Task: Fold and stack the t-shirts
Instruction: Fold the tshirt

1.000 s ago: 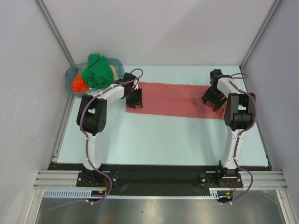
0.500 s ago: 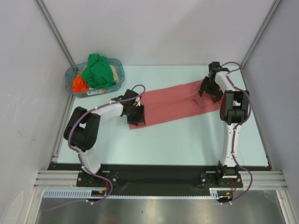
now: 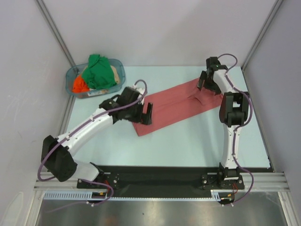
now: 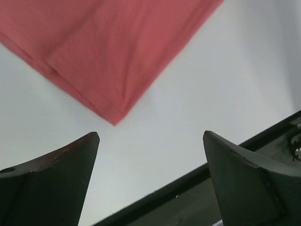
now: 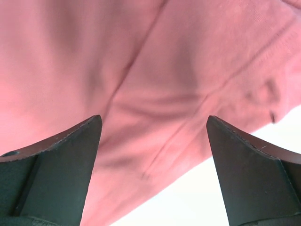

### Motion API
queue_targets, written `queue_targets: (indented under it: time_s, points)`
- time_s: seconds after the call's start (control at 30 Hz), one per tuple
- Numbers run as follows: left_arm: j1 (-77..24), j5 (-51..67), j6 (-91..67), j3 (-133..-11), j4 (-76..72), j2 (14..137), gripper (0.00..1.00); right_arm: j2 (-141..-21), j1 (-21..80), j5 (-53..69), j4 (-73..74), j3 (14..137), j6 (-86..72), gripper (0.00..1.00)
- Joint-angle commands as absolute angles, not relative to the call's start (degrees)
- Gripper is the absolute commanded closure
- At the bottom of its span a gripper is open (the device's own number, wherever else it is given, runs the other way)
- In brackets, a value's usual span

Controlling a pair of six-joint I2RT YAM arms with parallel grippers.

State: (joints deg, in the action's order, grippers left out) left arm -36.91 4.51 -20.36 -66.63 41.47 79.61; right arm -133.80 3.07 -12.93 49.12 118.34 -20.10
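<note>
One red t-shirt [image 3: 175,100] on table [image 3: 188,141], three others [image 3: 97,70] in tub [image 3: 70,77].

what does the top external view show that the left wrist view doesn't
Only the top view: the tub holding a green t-shirt and an orange t-shirt, both arms, and the right gripper over the far end of the salmon-red t-shirt. Only the left wrist: fold layers at that shirt's near corner, clear of the open left gripper. Both: that shirt, the left gripper, the table.
</note>
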Motion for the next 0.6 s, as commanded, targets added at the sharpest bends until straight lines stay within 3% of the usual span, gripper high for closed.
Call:
queue_targets:
  time_s: [0.0, 0.23, 0.4, 0.57]
  points:
    - [-35.43, 0.09, -11.88, -75.66, 44.47, 82.08, 0.00, -124.55, 5.36, -14.24, 51.14, 120.05, -21.18, 0.00]
    - [-34.19, 3.25, 6.03, -82.26, 35.43, 96.92, 0.00, -125.59, 8.87, -11.16, 59.06, 123.66, -32.33, 0.00]
    - [-32.17, 5.71, 7.91, -92.01, 38.41, 111.16, 0.00, -129.63, 11.16, -13.09, 61.17, 126.20, -39.80, 0.00]
    - [-32.17, 2.82, 7.82, -89.65, 35.51, 114.51, 0.00, -134.72, 11.08, -16.43, 60.30, 127.35, -40.78, 0.00]
